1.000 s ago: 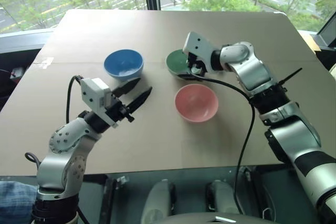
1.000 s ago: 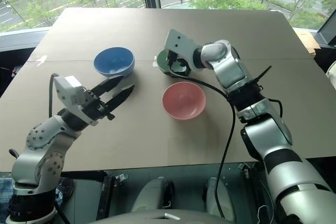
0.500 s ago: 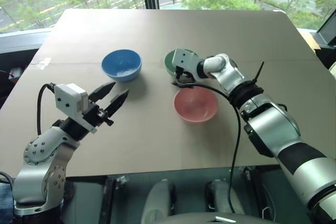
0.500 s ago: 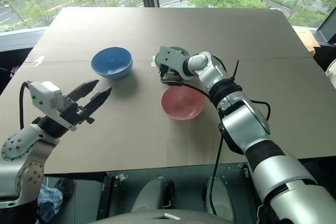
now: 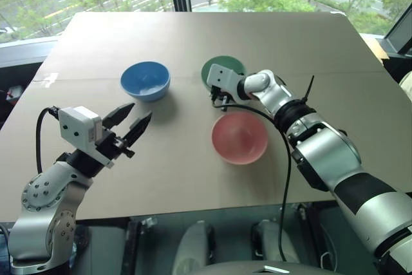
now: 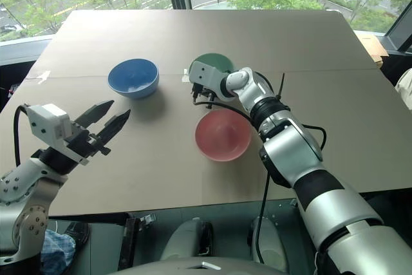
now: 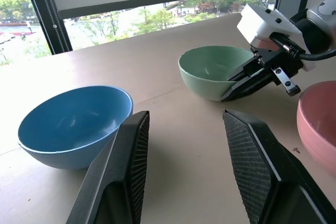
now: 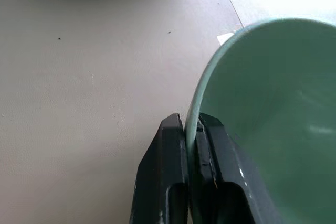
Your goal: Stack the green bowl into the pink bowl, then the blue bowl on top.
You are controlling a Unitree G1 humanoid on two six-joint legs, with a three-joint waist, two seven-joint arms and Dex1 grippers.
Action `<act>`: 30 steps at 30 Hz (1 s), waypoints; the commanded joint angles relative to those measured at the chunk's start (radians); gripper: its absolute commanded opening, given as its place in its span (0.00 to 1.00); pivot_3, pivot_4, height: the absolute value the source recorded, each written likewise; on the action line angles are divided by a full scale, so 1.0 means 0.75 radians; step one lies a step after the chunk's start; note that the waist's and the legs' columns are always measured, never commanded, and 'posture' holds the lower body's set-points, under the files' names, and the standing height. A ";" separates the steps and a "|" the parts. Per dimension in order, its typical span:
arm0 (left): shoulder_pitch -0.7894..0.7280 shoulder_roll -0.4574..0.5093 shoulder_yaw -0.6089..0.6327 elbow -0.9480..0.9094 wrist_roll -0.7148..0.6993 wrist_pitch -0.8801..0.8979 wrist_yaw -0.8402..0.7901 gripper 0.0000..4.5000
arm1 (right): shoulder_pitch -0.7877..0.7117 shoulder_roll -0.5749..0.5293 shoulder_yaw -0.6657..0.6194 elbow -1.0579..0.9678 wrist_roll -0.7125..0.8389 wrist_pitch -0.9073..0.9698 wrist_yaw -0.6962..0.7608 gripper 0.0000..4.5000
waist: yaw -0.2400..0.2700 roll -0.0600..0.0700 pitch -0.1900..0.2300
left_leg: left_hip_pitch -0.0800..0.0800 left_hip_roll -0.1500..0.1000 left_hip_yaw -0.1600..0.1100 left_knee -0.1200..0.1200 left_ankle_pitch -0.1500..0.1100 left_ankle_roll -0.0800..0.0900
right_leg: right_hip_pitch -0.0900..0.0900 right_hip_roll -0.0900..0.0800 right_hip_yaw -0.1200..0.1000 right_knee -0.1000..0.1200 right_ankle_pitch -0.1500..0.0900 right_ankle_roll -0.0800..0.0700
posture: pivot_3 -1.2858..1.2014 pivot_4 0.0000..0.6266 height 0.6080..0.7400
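Observation:
The green bowl (image 5: 226, 67) stands upright at the table's middle back. My right gripper (image 8: 190, 123) is shut on its near rim, one finger inside and one outside; the left wrist view shows the same grip on that bowl (image 7: 210, 71). Just in front of it sits the pink bowl (image 5: 239, 137), holding nothing. To the left stands the blue bowl (image 5: 145, 80), also holding nothing. My left gripper (image 5: 140, 111) hovers open in front of the blue bowl, apart from it and pointing toward the bowls.
All three bowls rest on a tan cardboard-covered table (image 5: 193, 165). A window runs behind the far edge. A black cable (image 5: 283, 159) hangs from my right arm beside the pink bowl. Bare tabletop lies to the left and right.
My right gripper sank to the green bowl's near rim and shut on it. My left arm drew back toward the left, still open.

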 commanded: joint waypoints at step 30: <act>-0.407 0.043 -0.247 0.302 0.037 -0.073 -0.299 0.52 | 0.683 -0.880 -0.002 -2.233 0.589 0.849 0.802 0.21 | 0.040 -0.005 -0.002 | 0.000 0.000 -0.001 0.004 -0.001 0.002 | 0.001 -0.003 0.000 0.000 0.000 0.000 | 0.52 0.24 1.00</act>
